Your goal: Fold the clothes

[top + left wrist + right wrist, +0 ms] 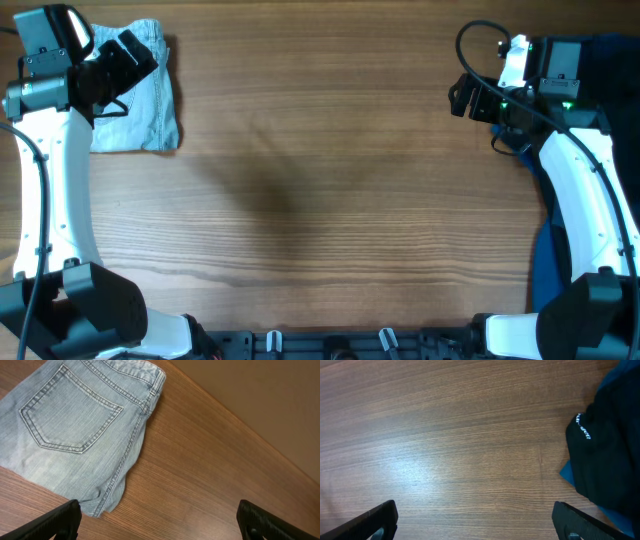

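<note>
The light-blue denim shorts (145,105) lie folded in a small stack at the far left corner of the table. In the left wrist view the shorts (75,435) show a stitched patch pocket on top and the waistband at the far edge. My left gripper (125,60) hangs over the shorts' far edge; its fingers (160,522) are spread wide and empty above bare wood beside the shorts. My right gripper (462,97) is at the far right, open and empty (475,522) over bare wood.
A black garment with a small white mark (610,445) lies on dark-blue fabric (568,472) at the right side. The dark-blue fabric (548,265) runs along the table's right edge. The wooden table (320,200) stretches between the arms.
</note>
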`<state>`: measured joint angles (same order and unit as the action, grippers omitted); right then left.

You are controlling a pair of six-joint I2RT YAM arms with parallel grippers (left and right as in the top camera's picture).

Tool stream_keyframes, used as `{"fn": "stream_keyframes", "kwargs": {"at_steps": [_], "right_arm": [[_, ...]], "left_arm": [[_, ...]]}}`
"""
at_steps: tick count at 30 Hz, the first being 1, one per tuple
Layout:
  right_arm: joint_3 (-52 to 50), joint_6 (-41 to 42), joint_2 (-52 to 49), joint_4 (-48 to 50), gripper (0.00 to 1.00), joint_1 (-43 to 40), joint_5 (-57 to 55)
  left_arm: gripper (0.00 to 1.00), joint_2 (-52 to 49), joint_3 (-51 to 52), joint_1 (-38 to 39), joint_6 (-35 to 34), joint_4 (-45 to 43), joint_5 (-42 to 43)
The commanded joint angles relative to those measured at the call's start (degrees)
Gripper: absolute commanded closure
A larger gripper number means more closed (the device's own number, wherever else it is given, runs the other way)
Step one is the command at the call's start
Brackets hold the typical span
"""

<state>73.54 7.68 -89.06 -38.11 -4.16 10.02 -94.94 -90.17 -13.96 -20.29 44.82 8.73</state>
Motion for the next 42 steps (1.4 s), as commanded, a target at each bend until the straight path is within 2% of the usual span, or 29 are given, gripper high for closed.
{"fn": "stream_keyframes", "kwargs": {"at_steps": [1, 16, 21, 26, 31, 40, 42], "right_arm": [[-0.2, 0.0, 6.3, 0.1, 0.0, 0.5, -0.9], [-2.4, -0.2, 53.2, 0.4, 0.0, 8.7, -3.2], [-11.5, 0.0, 71.2, -2.7, 0.0, 9.5, -2.1], [-23.5, 0.0, 82.5, -1.4, 0.0, 9.5, -2.1], [-37.7, 0.2, 88.8, 7.2, 0.0, 9.5, -2.1], [-58.8, -0.2, 88.8, 35.5, 0.0, 9.4, -5.3], [-61.5, -0.1, 88.8, 39.0, 0.0, 9.4, -5.9]], "left_arm": [[0.0, -0.4, 0.2, 0.0, 0.1, 0.0, 0.7], [0.0, -0.4, 0.2, 0.0, 0.1, 0.0, 0.7], [0.0, -0.4, 0.2, 0.0, 0.1, 0.0, 0.7], [0.0, -0.4, 0.2, 0.0, 0.1, 0.0, 0.7], [0.0, -0.4, 0.2, 0.0, 0.1, 0.0, 0.7], [0.0, -0.4, 0.2, 0.0, 0.1, 0.0, 0.7], [0.0, -0.4, 0.2, 0.0, 0.1, 0.0, 0.7]]}}
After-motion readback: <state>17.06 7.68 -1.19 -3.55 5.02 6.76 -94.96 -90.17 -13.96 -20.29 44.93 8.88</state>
